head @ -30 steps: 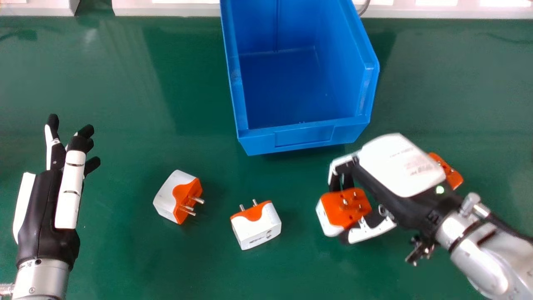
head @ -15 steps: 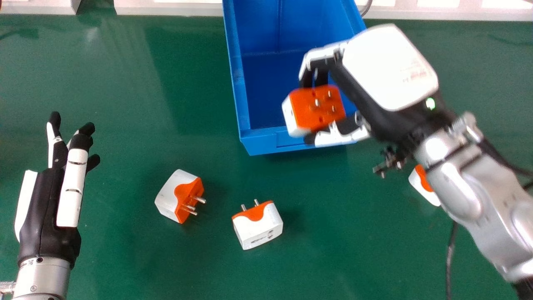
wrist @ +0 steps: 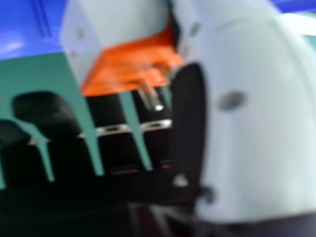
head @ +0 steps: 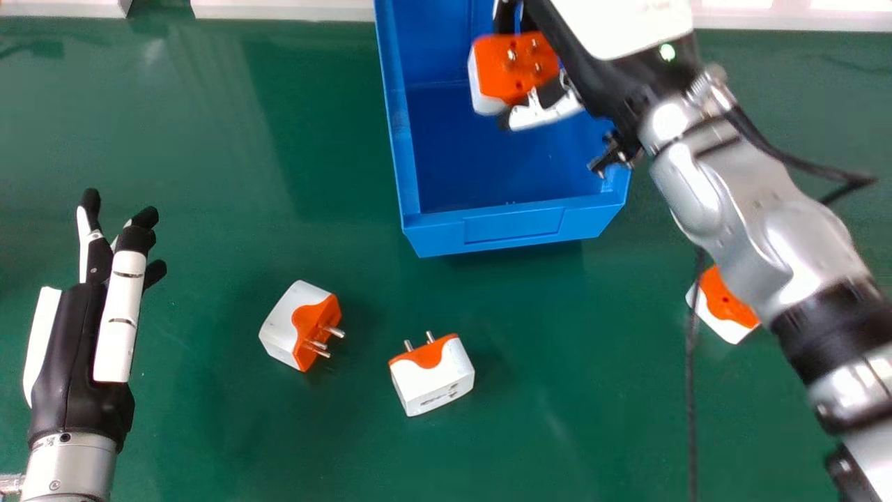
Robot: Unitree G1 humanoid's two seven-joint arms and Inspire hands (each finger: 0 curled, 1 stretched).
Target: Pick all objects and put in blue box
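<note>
In the head view my right hand is over the blue box, its thumb and fingers pinching an orange and white plug adapter with the prongs facing up. In the right hand view my right hand has the held adapter against its thumb. Two more adapters lie on the green table: one left of centre, another nearer the middle. A further adapter is partly covered by the right forearm. My left hand, fingers extended, stays at the left side.
The green table surrounds the box. A dark cable hangs beside the right forearm. Pale panels line the table's far edge.
Holding its adapter, my right hand has moved up the view from the table at the right to over the blue box. The left hand has barely shifted.
</note>
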